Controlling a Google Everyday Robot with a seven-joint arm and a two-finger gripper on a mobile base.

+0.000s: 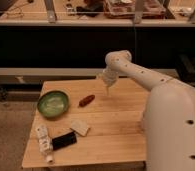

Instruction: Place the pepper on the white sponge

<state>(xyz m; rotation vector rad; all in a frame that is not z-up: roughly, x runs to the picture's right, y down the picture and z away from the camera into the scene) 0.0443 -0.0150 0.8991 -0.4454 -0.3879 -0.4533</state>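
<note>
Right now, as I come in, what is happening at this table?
A one-armed robot is working at a wooden table. Its gripper hangs over the far side of the table, just right of the pepper, and is apart from it. The pepper lies on the wood between the green bowl and the gripper. The white sponge lies nearer the front edge, beside a black block, with nothing on it. The pepper is not yet picked up.

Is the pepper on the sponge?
No, the pepper lies on the table, apart from the white sponge; the gripper hangs near it.
</note>
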